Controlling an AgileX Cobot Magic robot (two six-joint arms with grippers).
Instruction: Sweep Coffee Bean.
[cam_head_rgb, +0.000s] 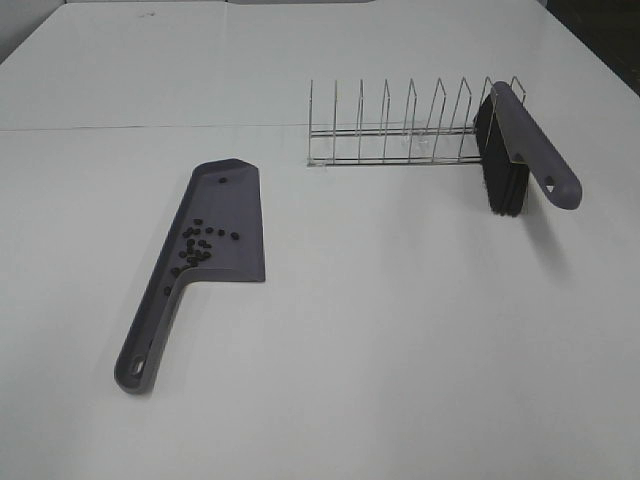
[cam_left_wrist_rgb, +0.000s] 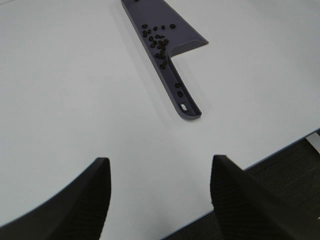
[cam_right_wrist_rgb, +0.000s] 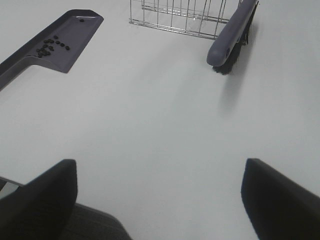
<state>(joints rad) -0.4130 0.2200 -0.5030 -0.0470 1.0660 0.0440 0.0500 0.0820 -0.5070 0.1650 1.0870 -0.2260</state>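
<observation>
Beans (cam_head_rgb: 198, 243) lie gathered in the grey-purple dustpan (cam_head_rgb: 225, 200), a loose cluster of tiny dark ovals on the near-left part of its flat pan, close to where the pan narrows into the handle. One bean sits apart near the pan's far edge, and a few have strayed down into the channel of the handle, as my left wrist view shows. The dustpan lies flat on the white table (cam_head_rgb: 400, 350), left of centre, its handle pointing toward the near left.

My left gripper (cam_left_wrist_rgb: 160, 195) hangs over the table's near edge with nothing between its fingers (cam_left_wrist_rgb: 75, 210); they stand apart with a clear gap, and the dustpan's handle end lies well beyond them. My right gripper (cam_right_wrist_rgb: 160, 200) is spread wide and also holds nothing, with only bare table between its two dark fingers (cam_right_wrist_rgb: 280, 200). Neither gripper appears in the high view.

On the far right of the table stands a wire dish rack (cam_head_rgb: 400, 130). The brush (cam_head_rgb: 525, 150) leans tilted at the rack's right end, black bristles pointing down to the table and its grey-purple handle slanting toward the near right. Brush and dustpan are well apart.
</observation>
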